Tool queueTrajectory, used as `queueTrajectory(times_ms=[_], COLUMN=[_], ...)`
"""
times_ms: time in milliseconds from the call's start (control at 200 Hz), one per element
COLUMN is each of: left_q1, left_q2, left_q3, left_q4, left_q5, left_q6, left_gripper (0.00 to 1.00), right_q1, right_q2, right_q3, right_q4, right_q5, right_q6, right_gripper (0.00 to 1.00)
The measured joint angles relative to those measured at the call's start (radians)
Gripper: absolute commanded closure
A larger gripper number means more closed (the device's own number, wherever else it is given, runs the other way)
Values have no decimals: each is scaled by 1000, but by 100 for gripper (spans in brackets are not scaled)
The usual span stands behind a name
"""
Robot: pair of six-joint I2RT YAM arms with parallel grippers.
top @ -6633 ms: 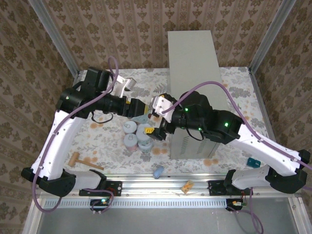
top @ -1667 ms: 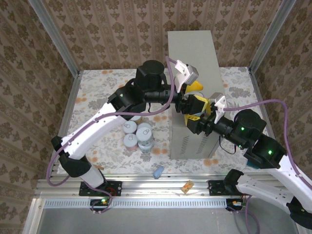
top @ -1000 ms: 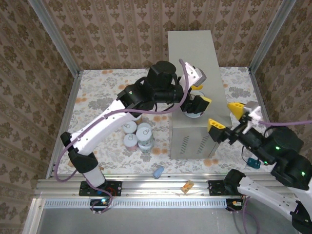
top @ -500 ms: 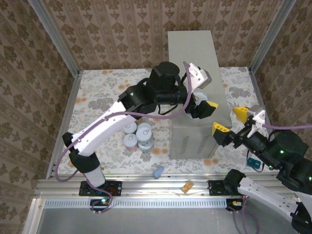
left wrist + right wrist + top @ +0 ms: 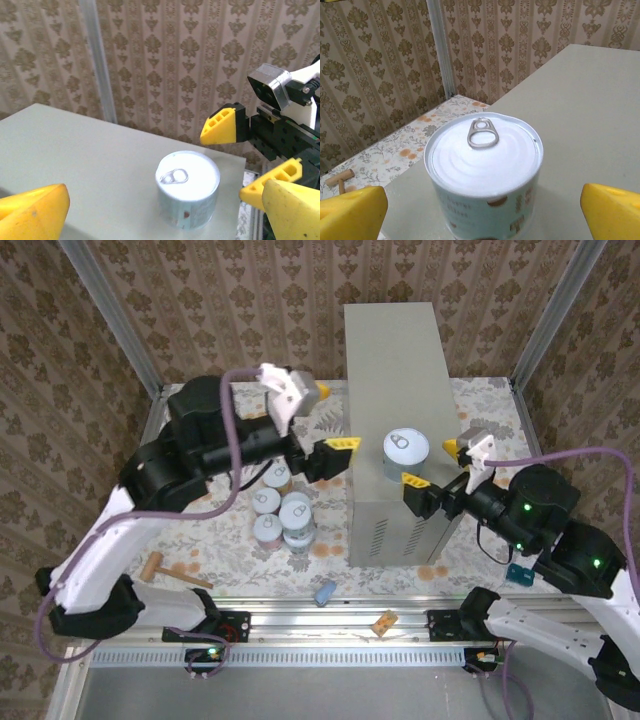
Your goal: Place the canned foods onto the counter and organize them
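One can (image 5: 406,448) stands upright on the counter (image 5: 395,350), near its front edge, and no gripper touches it. The left gripper (image 5: 330,417) is wide open and empty, left of the counter. The right gripper (image 5: 432,463) is also wide open, just beside the can. Other cans (image 5: 268,530) stand together on the table (image 5: 225,552).

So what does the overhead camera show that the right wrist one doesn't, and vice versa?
Overhead adds the wider scene: the left fingers spread open left of the counter, a cluster of other cans on the floral floor, and a blue lump and a tan block near the front rail. The right wrist camera adds close detail: the brown print on the pale label of the can. Both share that one can standing upright on the grey counter, in front of the open right fingers.
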Motion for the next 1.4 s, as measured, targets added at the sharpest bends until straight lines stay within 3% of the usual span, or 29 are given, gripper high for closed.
queueTrajectory(times_ms=[335,540,705,940,1395], left_q1=[73,96,110,133,188], left_q2=[-218,-299,-315,-307,-278], left_q3=[-245,-308,-322,-335,-355], left_q4=[-65,-95,-101,-100,-93], left_q5=[-71,-92,-99,-96,-46], left_q6=[-14,-36,-42,-42,-53], left_gripper=[0,0,0,0,0], right_q1=[0,0,-27,-174,-509], right_q2=[150,237,277,388,721], right_q3=[44,78,105,212,538], right_q4=[79,103,110,95,146], right_q5=[9,39,54,17,-205], right_q6=[-2,-23,-27,-46,-30], right_gripper=[5,25,34,36,36])
